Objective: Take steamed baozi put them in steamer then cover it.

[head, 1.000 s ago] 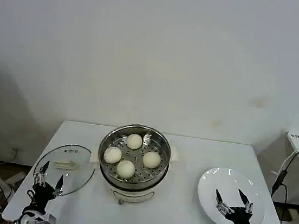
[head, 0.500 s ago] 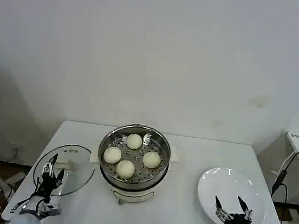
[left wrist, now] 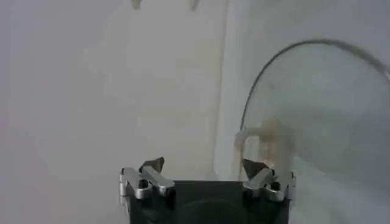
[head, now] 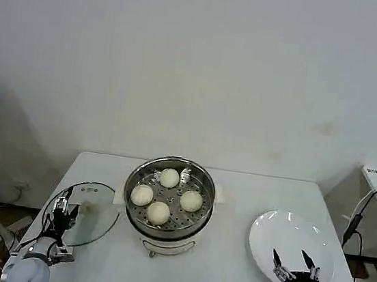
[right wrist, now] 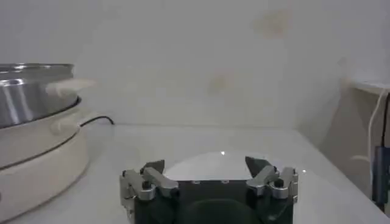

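Four baozi (head: pixel 167 196) sit on the perforated tray inside the steamer (head: pixel 165 233), mid-bench (head: pixel 238 188). Loading looks done; what remains is the cover.

Cover (head: pixel 99 223) lies flat on the bench just left of the steamer, cream handle (head: pixel 83 206) facing up. Left pincer (head: pixel 64 210) hovers over the cover's near-left part, close to the handle, jaws spread wide. In the left wrist view the handle (left wrist: pixel 263 141) lies off toward one fingertip (left wrist: pixel 255 168) rather than centred between the two.

Right pincer (head: pixel 295 267) is parked well above the white plate (head: pixel 288 229), jaws wide, nothing held. Plate is bare.

Step in hand, as I read it: grasp the cover handle.
- Centre the handle between the jaws before descending; right now it's offset.
- Line the jaws across the handle's narrow side, not along its length.
- Come down straight, stop short of the glass, then close fully on the handle.
- Lift level and clear the steamer rim before moving across; a glass lid hung by its handle will likely tilt if gripped off-centre.
- Lower it concentric with the rim and release only once seated.
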`<state>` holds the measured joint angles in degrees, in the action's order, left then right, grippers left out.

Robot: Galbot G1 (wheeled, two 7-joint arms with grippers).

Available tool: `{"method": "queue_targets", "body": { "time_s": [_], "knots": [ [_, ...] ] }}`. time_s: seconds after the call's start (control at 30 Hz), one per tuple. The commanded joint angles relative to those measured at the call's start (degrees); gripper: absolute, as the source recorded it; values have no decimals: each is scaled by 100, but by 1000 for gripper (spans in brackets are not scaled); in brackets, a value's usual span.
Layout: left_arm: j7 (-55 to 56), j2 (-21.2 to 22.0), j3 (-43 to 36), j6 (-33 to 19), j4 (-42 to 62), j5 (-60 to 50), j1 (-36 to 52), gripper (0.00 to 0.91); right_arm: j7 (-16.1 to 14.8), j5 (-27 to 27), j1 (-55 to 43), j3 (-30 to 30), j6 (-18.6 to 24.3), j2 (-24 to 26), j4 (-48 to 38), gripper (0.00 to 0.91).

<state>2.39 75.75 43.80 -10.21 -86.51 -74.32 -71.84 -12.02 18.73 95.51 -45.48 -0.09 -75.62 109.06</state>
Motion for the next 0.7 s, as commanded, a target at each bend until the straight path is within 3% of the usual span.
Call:
{"method": "queue_targets", "body": {
  "time_s": [0.03, 0.7],
  "knots": [
    [14, -30, -25, -35, 152, -147, 161, 907, -6, -1, 24, -10, 5, -22, 7, 907],
    [465, 194, -141, 3, 1187, -79, 811, 907, 18, -102, 33, -34, 100, -109, -92, 907]
  ]
}}
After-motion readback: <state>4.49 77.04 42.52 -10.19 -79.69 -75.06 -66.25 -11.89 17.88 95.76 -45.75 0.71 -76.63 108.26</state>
